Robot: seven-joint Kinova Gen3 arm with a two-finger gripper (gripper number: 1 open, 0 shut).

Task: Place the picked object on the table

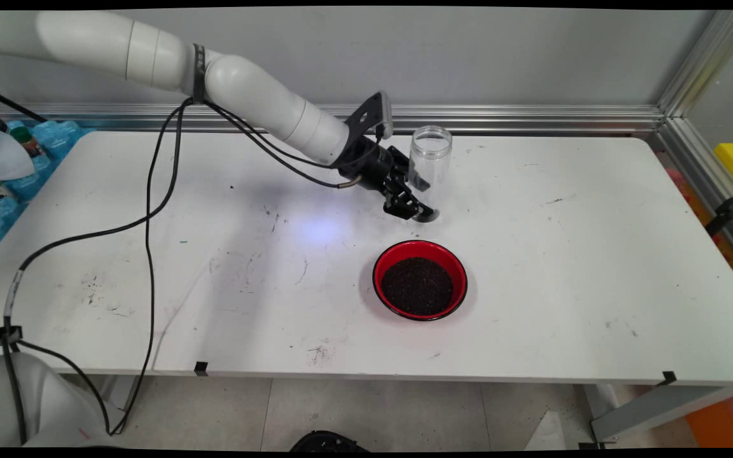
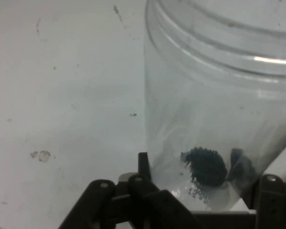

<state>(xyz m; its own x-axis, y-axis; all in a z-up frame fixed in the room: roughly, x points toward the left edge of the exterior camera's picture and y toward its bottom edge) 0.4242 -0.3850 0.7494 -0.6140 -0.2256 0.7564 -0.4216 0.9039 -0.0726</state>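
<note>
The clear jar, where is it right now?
In the main view the jar stands upright toward the table's far edge, right of centre, just right of the gripper and behind the red bowl. In the hand view it fills the right side.

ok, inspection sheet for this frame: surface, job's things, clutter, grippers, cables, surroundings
surface: white table, scuffed and speckled.
job's things: clear jar upright, lidless, a few dark grains inside; red bowl of dark grains nearer the camera.
clutter: nothing seen.
grippers: gripper low beside the jar's base; a small dark scoop-like piece at its tip.
cables: black cables hang from the arm over the table's left.
surroundings: grey wall, aluminium rail; blue packs at left.
</note>
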